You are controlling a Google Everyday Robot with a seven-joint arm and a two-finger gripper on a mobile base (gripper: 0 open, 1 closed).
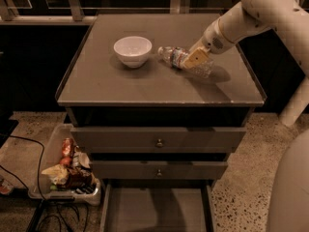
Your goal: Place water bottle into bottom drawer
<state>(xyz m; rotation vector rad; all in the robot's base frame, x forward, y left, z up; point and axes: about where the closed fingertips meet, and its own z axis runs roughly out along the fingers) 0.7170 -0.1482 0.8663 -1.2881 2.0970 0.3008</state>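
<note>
One water bottle [176,57] lying flat, label unreadable — claw [194,60] over it, grip unclear

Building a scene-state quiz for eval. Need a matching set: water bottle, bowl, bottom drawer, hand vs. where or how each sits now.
Things:
1. water bottle
2. white bowl
3. bottom drawer
4. hand

States:
A. pulled open, under the two knobbed drawers
B. upright on the cabinet top, left of the bottle
C. lying on its side on the cabinet top
D. at the bottle's right end, above the cabinet top

Pairs: 1-C, 2-B, 3-A, 4-D
</note>
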